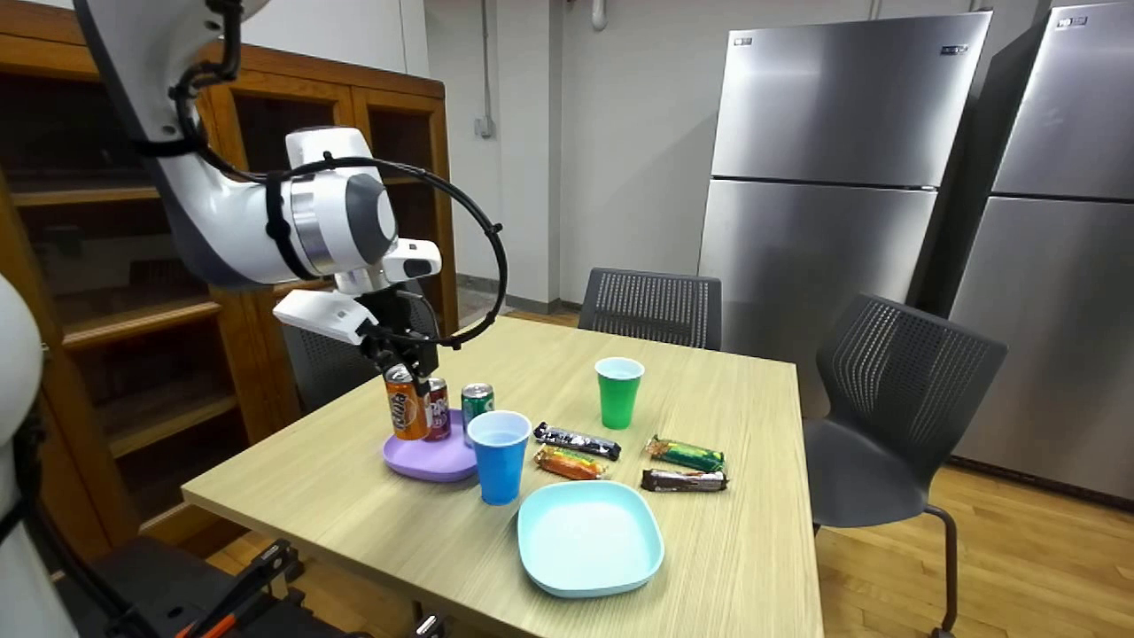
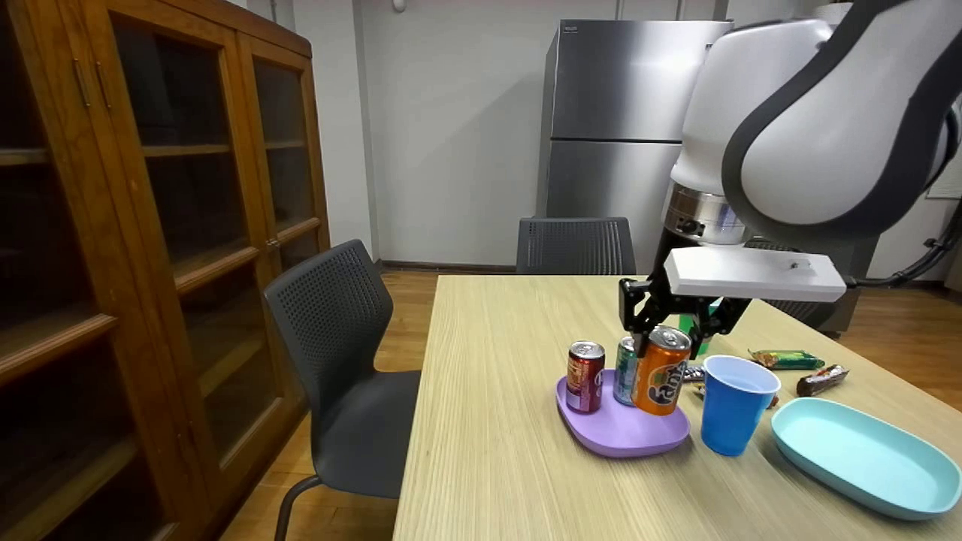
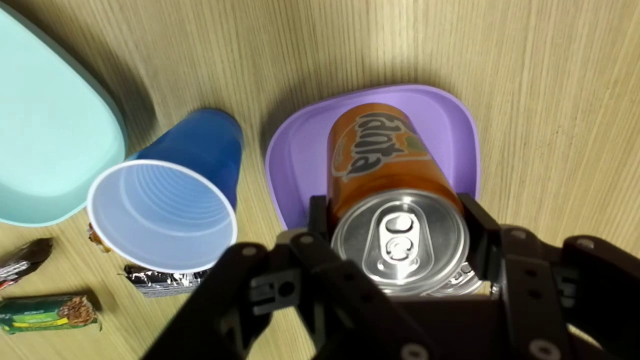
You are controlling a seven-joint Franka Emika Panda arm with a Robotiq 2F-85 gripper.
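The claw [image 3: 395, 216] has the orange Fanta can [image 2: 658, 382] pinched near its top end, long axis pretty much upright. Purple plate [image 2: 621, 442] sits right below it, can't tell if they're touching; blue cup's [image 2: 730, 421] just beside the plate.

Wrist view: the turquoise plate [image 3: 45, 125] runs off the left edge, the orange can [image 3: 385, 155] hides most of another can [image 3: 465, 281]! In an exterior view, the gripper [image 2: 667, 347] part-blocks the green cup [image 2: 685, 322].
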